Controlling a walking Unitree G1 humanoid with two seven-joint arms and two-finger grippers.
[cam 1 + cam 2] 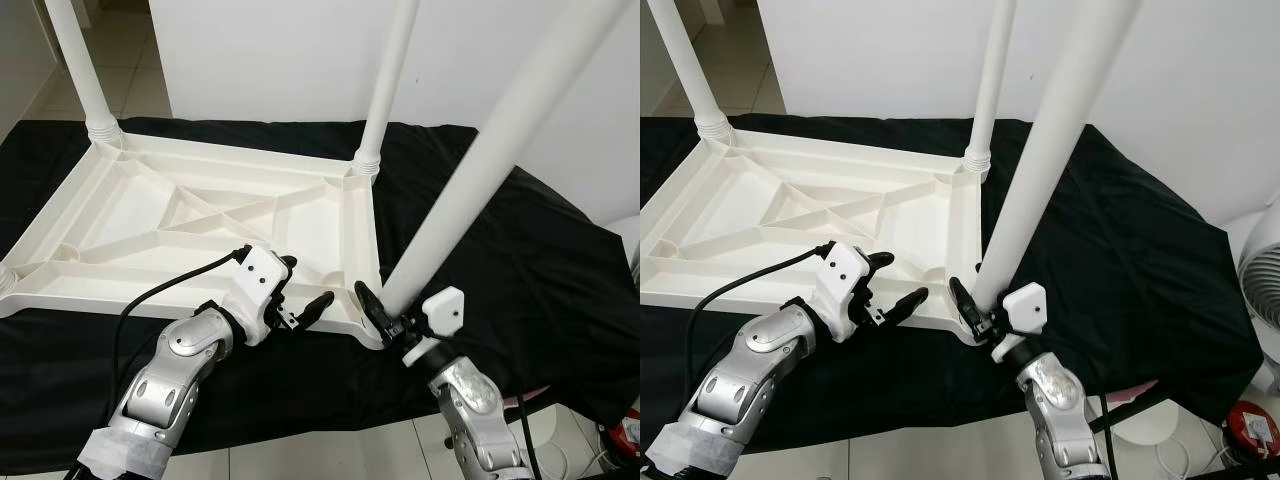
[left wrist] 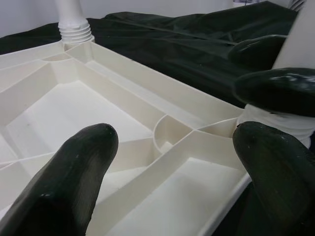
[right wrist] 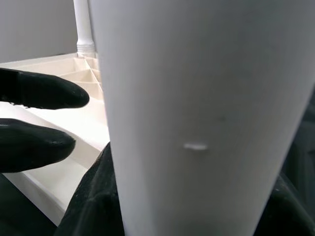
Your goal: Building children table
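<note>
Table top [image 1: 200, 235]: lay upside down on a black cloth [image 1: 500, 260], ribs facing up, which left the corner sockets reachable for the legs.

Left eye view, fitted legs: one leg [image 1: 75, 60] stood in the far left corner and another [image 1: 388, 80] in the far right corner, both upright.

Left eye view, right gripper [image 1: 385, 318]: its fingers were clamped on the bottom of a third leg [image 1: 480, 170] at the near right corner. The leg leaned away from upright, so by the look of it it was not yet seated square.

Left eye view, left gripper [image 1: 305, 300]: fingers apart, hovering just over the near edge of the table top beside that corner, probably to steady the top; contact could not be told.

Right eye view: showed the same layout, with the tilted leg meeting the corner [image 1: 975, 325] right above the right gripper.

Left wrist view: two spread fingers [image 2: 74, 167] framed a round socket [image 2: 170, 135] in the ribs; the leg's ribbed foot [image 2: 275, 123] sat at the corner, gripped by the other arm's fingers.

Right wrist view: the held leg ran close past the camera, with the left gripper's fingers [image 3: 39, 91] beyond it over the top.
</note>
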